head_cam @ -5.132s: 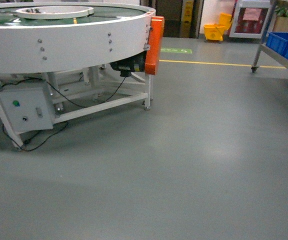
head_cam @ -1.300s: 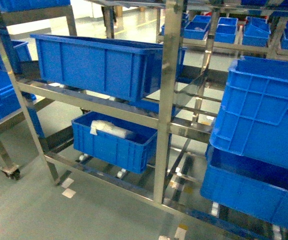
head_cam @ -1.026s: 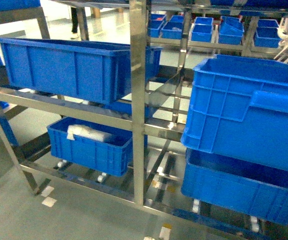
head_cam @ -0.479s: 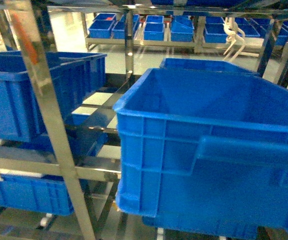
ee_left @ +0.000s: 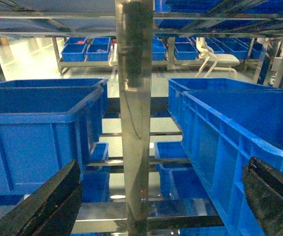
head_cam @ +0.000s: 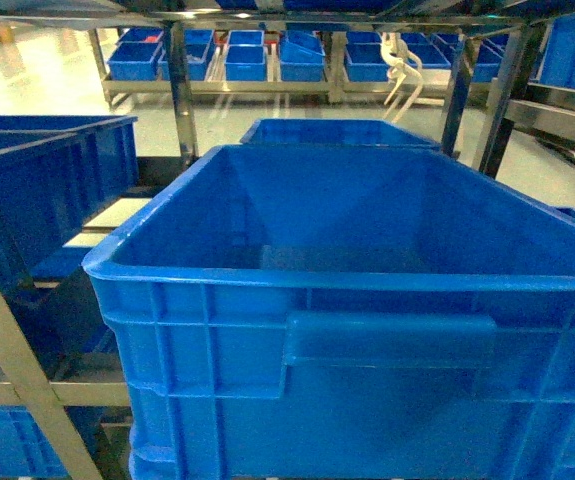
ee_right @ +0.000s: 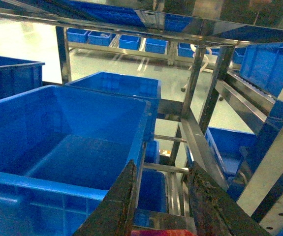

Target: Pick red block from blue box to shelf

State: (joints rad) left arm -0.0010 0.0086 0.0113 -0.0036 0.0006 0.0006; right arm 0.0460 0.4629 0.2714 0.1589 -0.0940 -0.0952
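The red block (ee_right: 162,232) shows only as a red sliver at the bottom edge of the right wrist view, low between the fingers of my right gripper (ee_right: 162,166), which is shut on it. That gripper hangs just right of a dark blue ribbed crate (ee_right: 57,142), in front of the shelf (ee_right: 200,132) of shiny steel uprights and rails. My left gripper (ee_left: 163,166) stands wide open and holds nothing, with a shelf upright (ee_left: 136,123) straight ahead between its black fingers. The blue box is out of view. Neither gripper appears in the head view.
A big, empty dark blue crate (head_cam: 347,300) fills the head view on the shelf (head_cam: 182,90). More dark blue crates sit to its left (head_cam: 37,190) and behind (head_cam: 337,131). Rows of small blue bins (head_cam: 247,55) line a far rack.
The head view has swung from open floor beside a round conveyor to the steel shelf, then closed in and risen until it looks down into the big dark blue crate.
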